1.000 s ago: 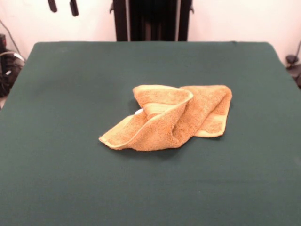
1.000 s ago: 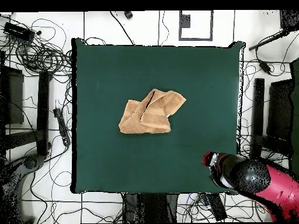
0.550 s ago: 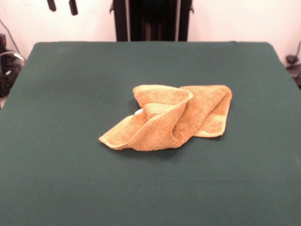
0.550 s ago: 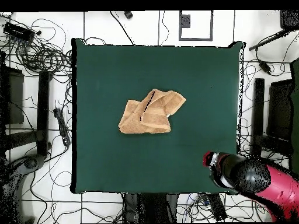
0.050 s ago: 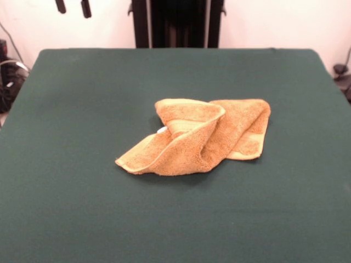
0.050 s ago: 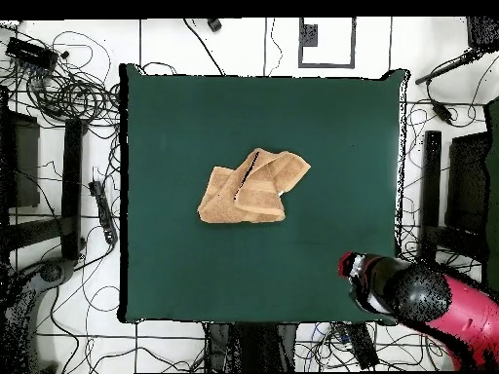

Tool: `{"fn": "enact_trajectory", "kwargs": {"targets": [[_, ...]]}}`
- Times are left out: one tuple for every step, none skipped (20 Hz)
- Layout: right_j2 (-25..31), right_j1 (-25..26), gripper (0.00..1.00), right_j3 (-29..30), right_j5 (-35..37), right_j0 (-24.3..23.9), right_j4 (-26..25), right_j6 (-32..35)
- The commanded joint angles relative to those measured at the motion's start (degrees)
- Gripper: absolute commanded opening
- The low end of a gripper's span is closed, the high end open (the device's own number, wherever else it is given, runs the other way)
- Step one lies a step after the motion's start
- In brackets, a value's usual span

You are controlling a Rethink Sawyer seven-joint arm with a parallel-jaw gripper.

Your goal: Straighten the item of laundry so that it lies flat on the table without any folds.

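The golden-tan terry-cloth hand towel [image 5: 200,137] lies crumpled and folded over itself near the middle of the dark green tabletop [image 5: 82,181], a small white tag [image 5: 162,130] peeking out, no writing legible. The gripper [image 5: 71,7] shows two dark tips apart at the top edge, jaws open.

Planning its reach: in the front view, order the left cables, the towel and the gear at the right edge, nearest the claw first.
1. Cables, left edge, on the claw's side.
2. Towel, centre.
3. Gear, right edge.

Folded tan towel [image 5: 200,137] mid-table [image 5: 82,208]
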Motion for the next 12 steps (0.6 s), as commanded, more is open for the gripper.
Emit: {"fn": "enact_trajectory", "kwargs": {"targets": [[6.8,-0.3,1.0,2.0,7.4,0.6,-1.2,-9.6],[6.6,-0.6,1.0,1.6,8.2,0.2,-1.2,-9.9],[6.5,-0.9,1.0,1.2,9.0,-0.1,-1.1,-10.2],[6.5,-1.2,1.0,0.8,10.1,-0.5,-1.0,-10.9],[6.6,-1.4,1.0,0.5,10.8,-0.9,-0.9,-11.3],[6.7,-1.4,1.0,0.2,11.1,-1.1,-1.1,-11.6],[7.0,-1.3,1.0,0.1,11.2,-1.3,-1.4,-11.8],[7.2,-1.1,1.0,0.0,11.1,-1.5,-1.5,-11.9],[7.5,-0.9,1.0,0.0,11.0,-1.6,-1.6,-11.8],[7.7,-0.8,1.0,0.0,11.0,-1.7,-1.7,-11.6],[7.9,-0.7,1.0,-0.1,11.0,-1.8,-1.8,-11.4],[8.2,-0.7,1.0,-0.1,11.1,-1.8,-1.9,-11.2]]}}
